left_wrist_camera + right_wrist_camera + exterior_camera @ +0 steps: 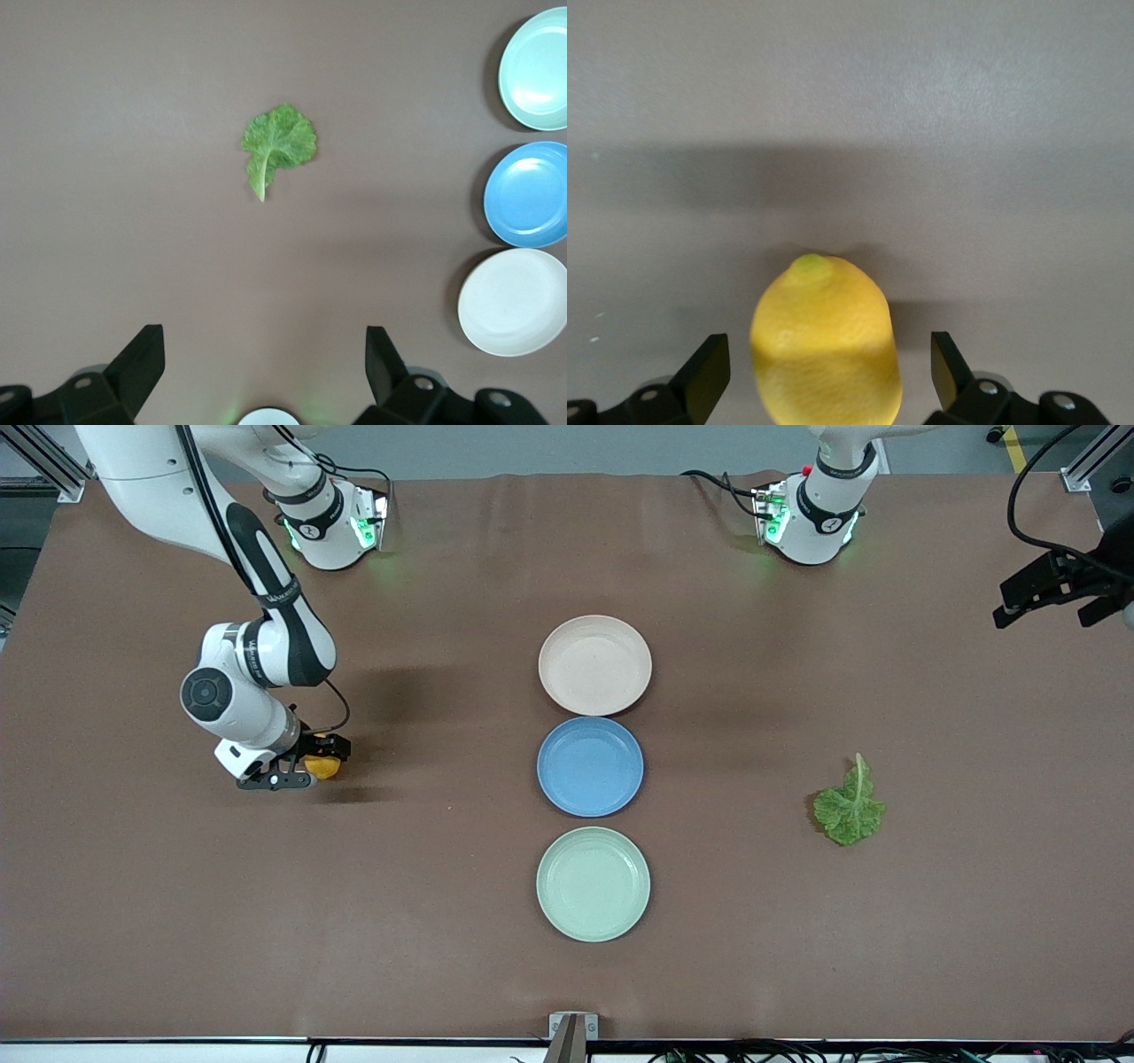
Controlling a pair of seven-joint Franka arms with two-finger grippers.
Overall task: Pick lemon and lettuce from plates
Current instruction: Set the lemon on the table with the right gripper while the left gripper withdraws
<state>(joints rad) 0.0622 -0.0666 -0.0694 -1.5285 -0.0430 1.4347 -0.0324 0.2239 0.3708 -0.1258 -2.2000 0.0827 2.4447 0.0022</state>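
Observation:
The lemon (322, 767) lies on the brown table toward the right arm's end, off the plates. My right gripper (306, 769) is down at the table, open, with a finger on each side of the lemon (826, 350) and a gap on both sides. The lettuce (849, 808) lies flat on the table toward the left arm's end; it also shows in the left wrist view (279, 146). My left gripper (1050, 598) is open and empty, held high over the table's edge at the left arm's end. The pink-beige plate (595, 665) and the mint green plate (593, 883) are empty.
A blue plate (590, 766) sits between the two other plates in a row down the middle of the table. The left wrist view shows the green plate (540, 75), the blue plate (532, 195) and the pink-beige plate (518, 301).

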